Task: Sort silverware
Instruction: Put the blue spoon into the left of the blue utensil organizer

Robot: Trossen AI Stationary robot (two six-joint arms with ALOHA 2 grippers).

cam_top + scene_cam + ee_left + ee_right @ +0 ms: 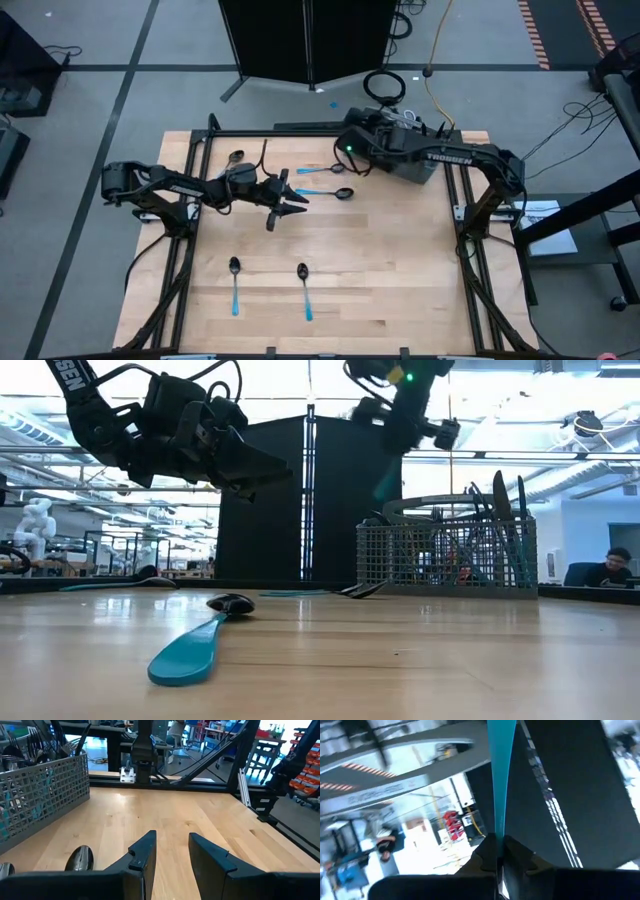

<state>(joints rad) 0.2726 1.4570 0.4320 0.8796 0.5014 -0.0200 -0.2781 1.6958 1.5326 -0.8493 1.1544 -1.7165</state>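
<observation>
In right fingers (496,851), utensil (500,775) head hidden

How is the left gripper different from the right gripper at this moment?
The left gripper has its fingers apart with nothing between them; the right gripper is shut on a blue-handled utensil. The left one hangs over mid-table, the right one near the mesh basket. Both are raised above the table.

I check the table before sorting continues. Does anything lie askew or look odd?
Nothing looks spilled or damaged. Loose spoons lie scattered at different angles on the table, which fits unfinished sorting. The right gripper holds a blue-handled piece in the air above the basket.
</observation>
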